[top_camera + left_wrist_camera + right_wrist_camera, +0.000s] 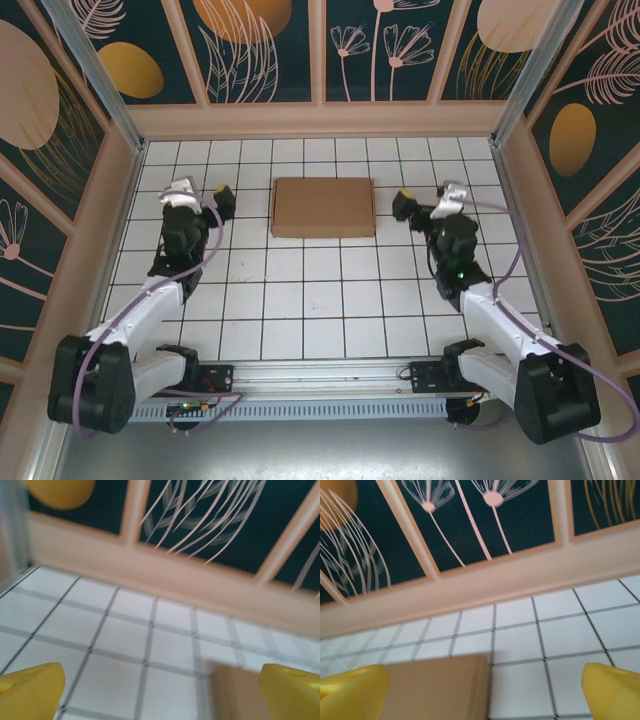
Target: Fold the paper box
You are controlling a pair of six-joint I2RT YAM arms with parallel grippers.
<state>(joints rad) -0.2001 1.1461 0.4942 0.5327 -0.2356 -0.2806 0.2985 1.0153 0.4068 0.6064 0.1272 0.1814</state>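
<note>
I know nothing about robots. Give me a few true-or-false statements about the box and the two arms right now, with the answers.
1. The box lies flat and closed on the table. True.
2. The left gripper is clamped on the box. False: it is open and sits beside the box, apart from it.
3. The right gripper is open. True.
4. Both grippers are on the same side of the box. False: one is on each side.
5. Something sits on top of the box. False: its top is bare.
</note>
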